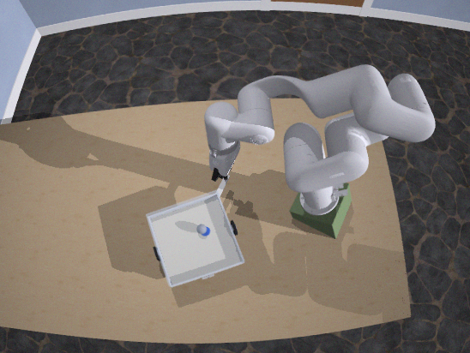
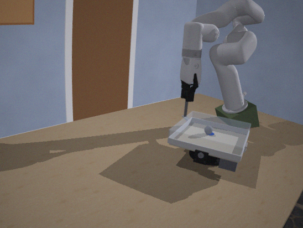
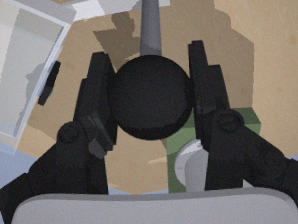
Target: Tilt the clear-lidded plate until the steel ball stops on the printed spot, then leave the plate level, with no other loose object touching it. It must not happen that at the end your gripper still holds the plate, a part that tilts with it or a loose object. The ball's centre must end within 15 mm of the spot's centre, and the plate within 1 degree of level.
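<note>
The clear-lidded plate is a shallow grey tray on a dark pivot mount on the table; it also shows in the side view. The steel ball lies partly over the blue printed spot, a little off its centre. In the side view the ball sits just left of the spot. A thin grey handle rod rises from the plate's far corner and ends in a black knob. My gripper is shut on that knob, above the corner. The plate looks close to level.
The arm's green base block stands to the right of the plate. The plate's mount sits under it on the table. The table edge runs along the front and right.
</note>
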Motion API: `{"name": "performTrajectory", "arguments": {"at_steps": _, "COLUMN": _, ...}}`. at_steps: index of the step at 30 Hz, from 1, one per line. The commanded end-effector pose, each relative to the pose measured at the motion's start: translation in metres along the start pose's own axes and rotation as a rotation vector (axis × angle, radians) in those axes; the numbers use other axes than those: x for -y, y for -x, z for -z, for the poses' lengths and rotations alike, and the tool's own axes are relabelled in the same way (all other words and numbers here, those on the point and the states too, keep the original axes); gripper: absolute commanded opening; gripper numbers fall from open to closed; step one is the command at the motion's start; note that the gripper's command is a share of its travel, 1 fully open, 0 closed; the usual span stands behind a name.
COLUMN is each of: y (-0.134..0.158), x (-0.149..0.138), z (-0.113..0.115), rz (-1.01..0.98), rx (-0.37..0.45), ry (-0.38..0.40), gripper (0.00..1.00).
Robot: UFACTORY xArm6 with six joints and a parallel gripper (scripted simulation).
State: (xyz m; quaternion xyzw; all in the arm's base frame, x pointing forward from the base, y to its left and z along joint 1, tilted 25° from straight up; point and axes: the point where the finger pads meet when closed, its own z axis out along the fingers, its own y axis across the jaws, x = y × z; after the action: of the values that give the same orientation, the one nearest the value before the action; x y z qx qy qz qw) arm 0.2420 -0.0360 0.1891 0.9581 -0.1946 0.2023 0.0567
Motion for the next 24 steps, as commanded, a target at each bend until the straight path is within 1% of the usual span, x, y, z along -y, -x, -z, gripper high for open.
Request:
{"name": "performTrajectory", "arguments": {"at_steps": 1, "y": -0.0016, "x": 0.0008, "z": 0.0019, "rz": -0.001, "rx": -0.006, "ry": -0.003, "gripper": 0.0}}
{"name": "performTrajectory", "arguments": {"at_steps": 24, "y": -0.0018, "x": 0.0009, "z": 0.0021, "rz": -0.001, "rx": -0.006, "ry": -0.003, "gripper": 0.0}}
